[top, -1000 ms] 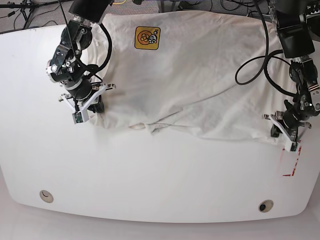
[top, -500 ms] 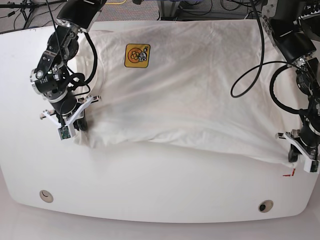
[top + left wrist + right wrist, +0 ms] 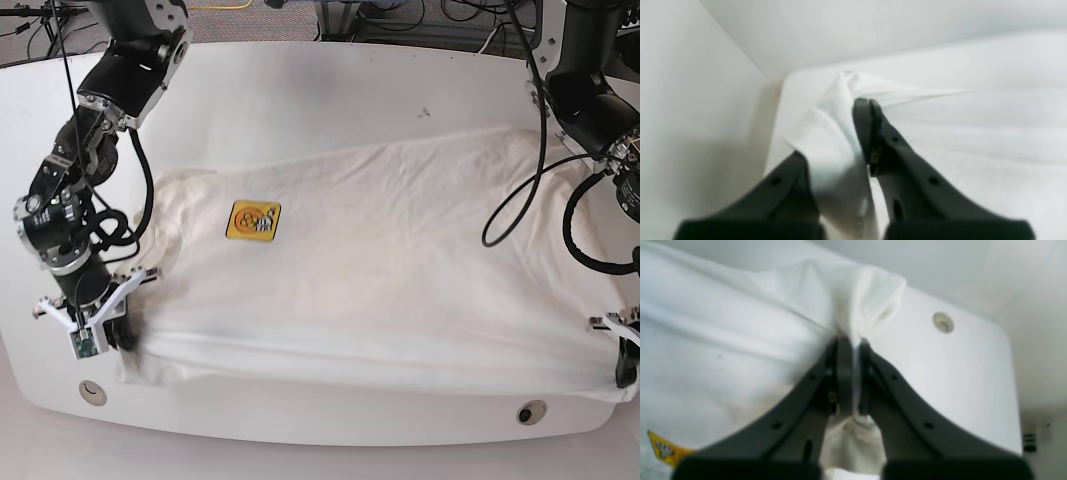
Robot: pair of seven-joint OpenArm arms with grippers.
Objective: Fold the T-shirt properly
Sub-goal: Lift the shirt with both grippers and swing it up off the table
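Note:
The off-white T-shirt [image 3: 380, 270] lies spread across the white table, with its yellow-orange square graphic [image 3: 252, 221] left of centre. My right gripper [image 3: 118, 343] is shut on the shirt's near left corner, near the table's front edge; in the right wrist view [image 3: 853, 380] the cloth [image 3: 860, 306] bunches between its pads. My left gripper [image 3: 626, 368] is shut on the shirt's near right corner at the table's right front edge; in the left wrist view [image 3: 862, 133] the cloth [image 3: 830, 146] is pinched between its fingers. The shirt's near hem is stretched between both grippers.
Two round cable holes sit in the table's front edge, one at the left [image 3: 92, 392] and one at the right [image 3: 531, 411]. A black cable loop [image 3: 520, 210] hangs over the shirt's right side. Cables and stands lie beyond the far table edge.
Both grippers have pulled the shirt's hem toward the table's front edge. The whole shirt slid nearer, and the graphic moved down the table. The hem is now stretched straighter.

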